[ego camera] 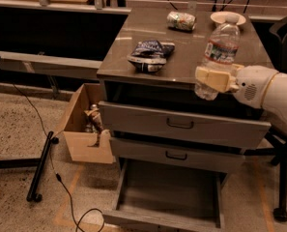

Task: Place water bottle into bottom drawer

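The water bottle (219,52) is clear plastic with a white cap and a pale label band. It hangs upright in my gripper (211,79), which is shut on its lower half, over the front right edge of the cabinet top (181,52). My white arm comes in from the right. The bottom drawer (169,196) is pulled out below, wide and shallow with a bare grey floor. It sits below and left of the bottle.
A dark chip bag (150,55), a crushed green-white can (180,21) and a white bowl (227,18) are on the cabinet top. Two upper drawers (179,124) stand partly open. A cardboard box (82,129) stands to the left. Cables lie on the floor.
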`<state>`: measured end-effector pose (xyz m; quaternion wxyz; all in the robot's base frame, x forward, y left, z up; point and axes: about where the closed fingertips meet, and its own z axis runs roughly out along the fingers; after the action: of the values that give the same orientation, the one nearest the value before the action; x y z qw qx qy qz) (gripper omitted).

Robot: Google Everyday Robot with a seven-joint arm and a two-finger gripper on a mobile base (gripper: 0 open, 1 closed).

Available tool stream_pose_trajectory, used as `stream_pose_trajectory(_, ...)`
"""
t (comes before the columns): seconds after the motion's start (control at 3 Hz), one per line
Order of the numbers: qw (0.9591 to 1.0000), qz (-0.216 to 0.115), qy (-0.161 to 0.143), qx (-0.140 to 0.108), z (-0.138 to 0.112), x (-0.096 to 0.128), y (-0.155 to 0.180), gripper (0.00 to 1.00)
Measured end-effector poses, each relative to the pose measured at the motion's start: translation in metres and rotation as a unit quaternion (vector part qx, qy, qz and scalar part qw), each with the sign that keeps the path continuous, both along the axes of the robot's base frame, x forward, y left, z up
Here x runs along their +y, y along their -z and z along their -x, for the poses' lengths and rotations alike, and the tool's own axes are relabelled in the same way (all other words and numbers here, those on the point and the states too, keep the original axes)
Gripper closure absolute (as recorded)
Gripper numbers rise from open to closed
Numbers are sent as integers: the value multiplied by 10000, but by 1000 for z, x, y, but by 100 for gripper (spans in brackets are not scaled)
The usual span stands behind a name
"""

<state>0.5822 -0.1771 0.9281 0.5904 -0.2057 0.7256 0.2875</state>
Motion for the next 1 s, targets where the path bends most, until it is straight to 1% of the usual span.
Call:
stream_pose_trajectory(0.33,9961,729,-465,173,33,12,42,100)
stream_pose_trajectory(0.67,9785,1718,-1128,143,52,12,97,100)
stream_pose_trajectory(1.0,9743,1886,-1226,97,54,12,102,100)
